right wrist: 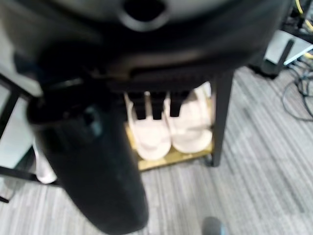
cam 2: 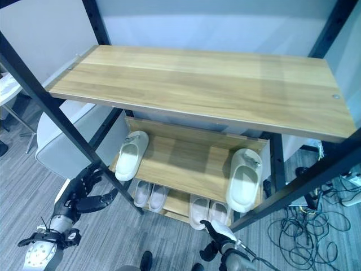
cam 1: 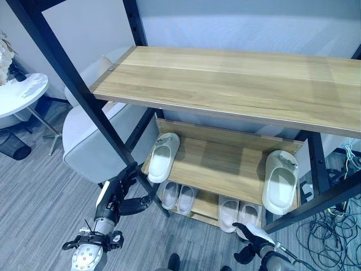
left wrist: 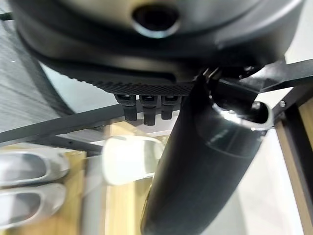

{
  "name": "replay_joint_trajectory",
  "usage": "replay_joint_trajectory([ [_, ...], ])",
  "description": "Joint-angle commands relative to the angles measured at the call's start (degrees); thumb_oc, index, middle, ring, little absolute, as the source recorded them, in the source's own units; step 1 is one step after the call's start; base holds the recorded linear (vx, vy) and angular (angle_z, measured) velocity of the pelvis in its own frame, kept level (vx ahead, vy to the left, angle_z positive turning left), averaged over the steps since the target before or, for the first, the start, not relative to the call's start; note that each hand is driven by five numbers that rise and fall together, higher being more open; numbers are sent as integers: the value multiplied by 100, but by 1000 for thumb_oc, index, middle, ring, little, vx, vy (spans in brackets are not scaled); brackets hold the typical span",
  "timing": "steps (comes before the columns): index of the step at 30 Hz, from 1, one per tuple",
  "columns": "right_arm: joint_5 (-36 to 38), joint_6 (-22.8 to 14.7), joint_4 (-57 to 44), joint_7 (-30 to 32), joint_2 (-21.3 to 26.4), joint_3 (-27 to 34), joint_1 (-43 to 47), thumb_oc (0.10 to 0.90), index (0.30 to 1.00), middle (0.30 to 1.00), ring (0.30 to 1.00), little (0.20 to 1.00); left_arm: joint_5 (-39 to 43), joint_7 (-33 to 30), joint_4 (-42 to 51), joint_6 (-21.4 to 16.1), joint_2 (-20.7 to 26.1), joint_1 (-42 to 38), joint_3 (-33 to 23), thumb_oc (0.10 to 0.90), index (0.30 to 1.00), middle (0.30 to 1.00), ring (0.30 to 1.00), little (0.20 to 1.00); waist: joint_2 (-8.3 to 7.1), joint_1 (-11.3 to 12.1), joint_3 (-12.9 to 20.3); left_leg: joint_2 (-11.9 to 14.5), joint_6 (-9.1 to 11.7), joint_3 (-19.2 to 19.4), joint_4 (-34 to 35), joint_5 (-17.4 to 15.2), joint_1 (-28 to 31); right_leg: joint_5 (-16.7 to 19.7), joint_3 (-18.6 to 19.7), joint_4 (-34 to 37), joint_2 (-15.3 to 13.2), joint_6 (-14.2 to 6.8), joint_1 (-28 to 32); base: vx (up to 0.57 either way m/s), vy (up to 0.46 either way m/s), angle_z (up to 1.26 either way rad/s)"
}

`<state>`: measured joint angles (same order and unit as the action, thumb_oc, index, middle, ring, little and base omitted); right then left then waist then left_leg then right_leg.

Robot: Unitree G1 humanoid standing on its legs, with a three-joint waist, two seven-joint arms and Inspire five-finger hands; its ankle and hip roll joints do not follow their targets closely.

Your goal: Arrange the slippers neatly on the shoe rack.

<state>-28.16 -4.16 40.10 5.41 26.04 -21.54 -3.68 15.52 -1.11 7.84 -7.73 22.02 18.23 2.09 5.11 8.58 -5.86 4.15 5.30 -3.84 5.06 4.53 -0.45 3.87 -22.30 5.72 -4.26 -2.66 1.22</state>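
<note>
Two white slippers are lying apart on the middle shelf (cam 1: 225, 169): left slipper (cam 1: 163, 156) angled, right slipper (cam 1: 280, 182) lengthwise. Left hand (cam 1: 121, 195), fingers relaxed and empty, is judged nearer the angled one; right hand (cam 1: 254, 237), state unclear.

Matt wood-grain shoe rack (cam 1: 237, 84) shelves, black metal frame; slippers (cam 1: 163, 156) seemingly smooth foam.
</note>
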Motion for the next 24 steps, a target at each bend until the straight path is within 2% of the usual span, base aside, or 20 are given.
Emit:
replay_joint_trajectory([
  [1,-9,-107,-138,229,65,-119,414,800,900,900,900,900,-419,-376,363,-692,242,-837,122,800,900,900,900,900,-295,-83,179,-11,230,169,-6,-72,-345,-676,147,-72,-278,-404,198,0,0,0],
  [9,-14,-116,-124,325,-4,-149,337,800,900,900,900,900,-1317,-1069,-424,-575,138,-1690,468,800,900,900,900,900,-413,-286,232,49,226,294,-6,-144,-305,-645,240,-72,-272,-433,157,9,-2,-3],
  [17,-52,-168,-196,351,23,-151,284,800,900,900,900,900,-2385,-1684,-978,-375,278,-2169,335,800,900,900,900,900,-448,-434,286,62,222,403,-6,-205,-286,-611,322,-72,-292,-471,110,13,10,-9],
  [24,-82,-194,-300,294,76,-183,255,800,900,900,900,900,-2832,-1951,-1376,-285,476,-2527,265,800,900,900,900,900,-467,-534,325,54,213,450,-6,-244,-314,-583,369,-72,-314,-495,48,12,24,-6],
])
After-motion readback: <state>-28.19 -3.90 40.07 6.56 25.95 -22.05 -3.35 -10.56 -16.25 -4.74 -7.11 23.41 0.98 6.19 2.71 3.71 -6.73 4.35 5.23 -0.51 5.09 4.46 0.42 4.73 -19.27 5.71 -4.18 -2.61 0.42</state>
